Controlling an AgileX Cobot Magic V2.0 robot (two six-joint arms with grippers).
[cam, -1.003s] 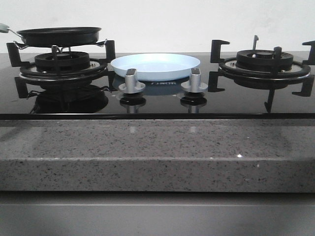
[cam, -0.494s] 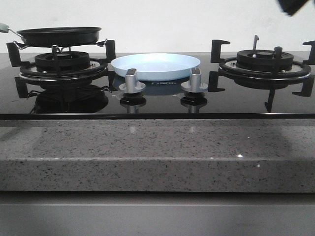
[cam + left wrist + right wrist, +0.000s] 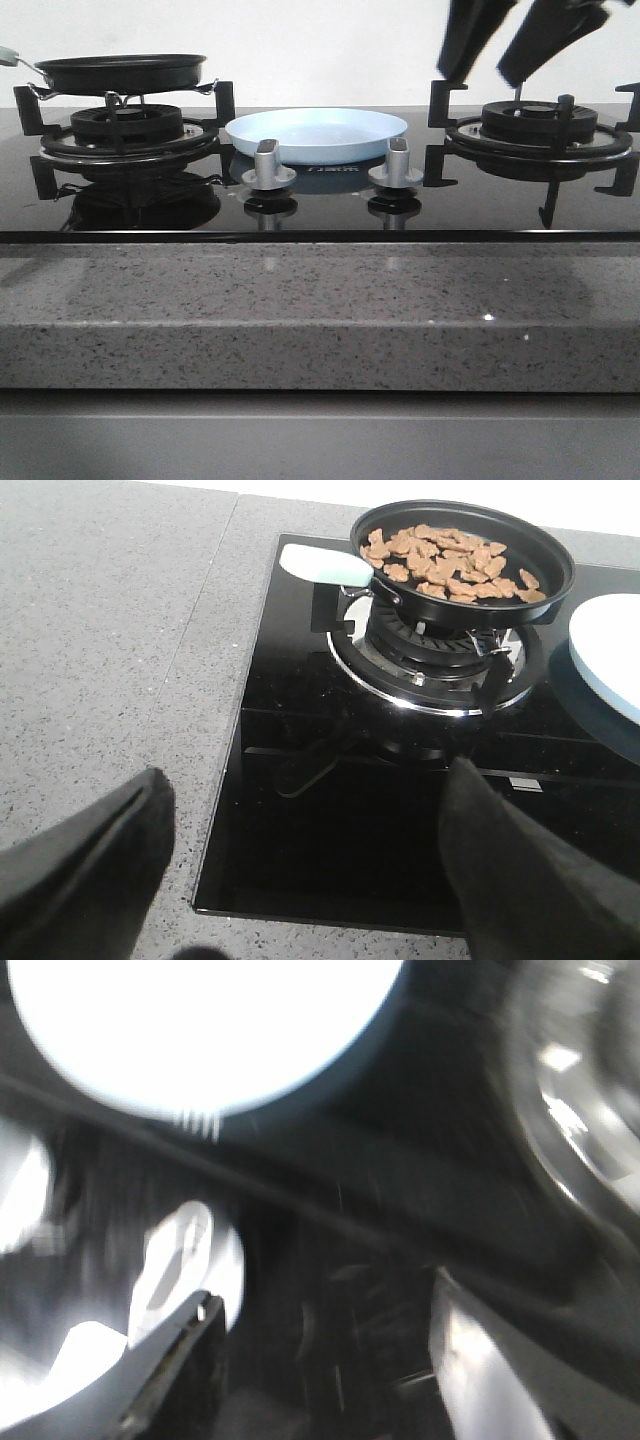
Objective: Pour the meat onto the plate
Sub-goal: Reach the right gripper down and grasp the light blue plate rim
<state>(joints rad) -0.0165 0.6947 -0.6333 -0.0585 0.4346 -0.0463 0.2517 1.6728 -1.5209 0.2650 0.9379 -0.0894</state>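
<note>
Both hands gaping, empty: right hand point(image 3: 490, 68) top-cropped, blurred; meat point(image 3: 445, 562) hidden frontally by pan point(image 3: 120, 72).

Glossy black glass hob point(image 3: 320, 205) — speckled stone counter point(image 3: 320, 320), matt.

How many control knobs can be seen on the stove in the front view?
2. The left knob stands in front of the plate, toward the pan's burner; the right knob stands in front of the plate toward the other burner. None looks hidden.
</note>
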